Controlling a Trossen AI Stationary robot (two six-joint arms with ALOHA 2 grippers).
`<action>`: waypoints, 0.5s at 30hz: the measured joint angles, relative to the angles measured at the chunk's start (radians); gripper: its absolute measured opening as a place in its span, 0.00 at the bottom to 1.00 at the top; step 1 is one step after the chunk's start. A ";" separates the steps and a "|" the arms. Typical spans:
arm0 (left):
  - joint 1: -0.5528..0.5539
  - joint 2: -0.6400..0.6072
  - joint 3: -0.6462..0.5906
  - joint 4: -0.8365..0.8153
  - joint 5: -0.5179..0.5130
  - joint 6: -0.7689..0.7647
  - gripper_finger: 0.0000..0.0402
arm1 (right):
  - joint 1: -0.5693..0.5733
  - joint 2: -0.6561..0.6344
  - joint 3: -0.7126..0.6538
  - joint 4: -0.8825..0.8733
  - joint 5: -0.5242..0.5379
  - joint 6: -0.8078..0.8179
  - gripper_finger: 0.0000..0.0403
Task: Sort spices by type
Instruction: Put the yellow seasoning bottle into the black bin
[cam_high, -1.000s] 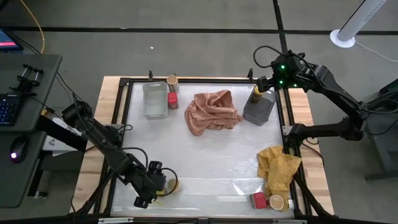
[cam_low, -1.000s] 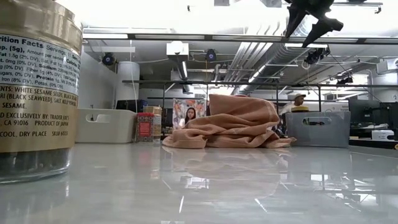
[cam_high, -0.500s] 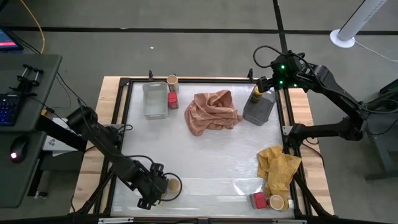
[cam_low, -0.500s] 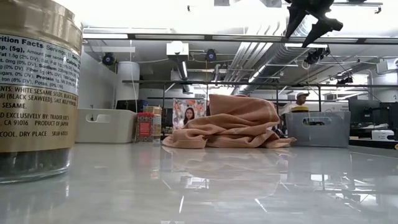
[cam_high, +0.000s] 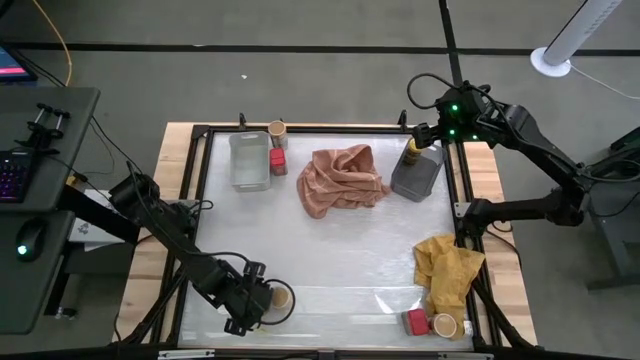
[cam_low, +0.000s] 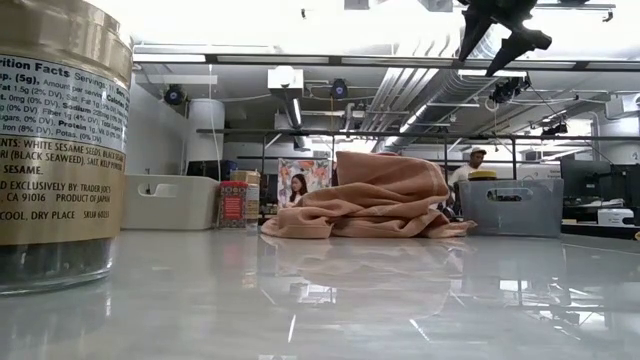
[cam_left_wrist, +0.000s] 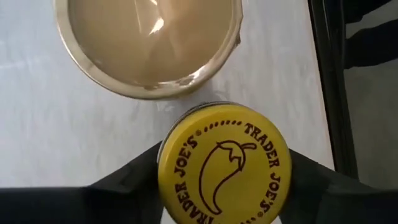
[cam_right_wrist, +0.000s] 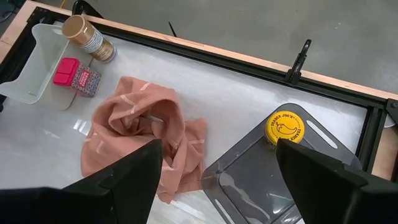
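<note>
Seven spice containers, scattered over the frame.
Yellow-lidded jar (cam_left_wrist: 224, 165) beside tan-lidded jar (cam_left_wrist: 147, 43) lower left; another yellow-lidded jar (cam_right_wrist: 284, 126) upper right; red box (cam_high: 417, 322) and tan-lidded jar (cam_high: 445, 325) lower right.

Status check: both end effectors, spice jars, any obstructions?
Left end effector shut on yellow-lidded round spice jar, near table edge. Tan-lidded round jar right beside it. Right end effector open above grey plastic tray. No obstruction seen.

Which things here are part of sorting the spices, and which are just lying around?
Part of the job: three tan-lid jars; two yellow-lid jars; two red boxes.
Lying about: pink cloth; yellow cloth; clear tray; grey tray.
</note>
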 joint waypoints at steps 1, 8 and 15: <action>0.000 -0.007 0.000 -0.003 0.002 -0.002 0.48 | 0.000 0.000 0.000 0.000 0.000 0.000 0.77; -0.001 -0.184 0.050 -0.142 -0.054 -0.090 0.48 | 0.000 0.000 0.000 0.066 -0.089 -0.013 0.77; 0.060 -0.411 0.146 -0.326 -0.350 -0.130 0.48 | 0.057 0.000 0.000 0.285 -0.281 -0.045 0.77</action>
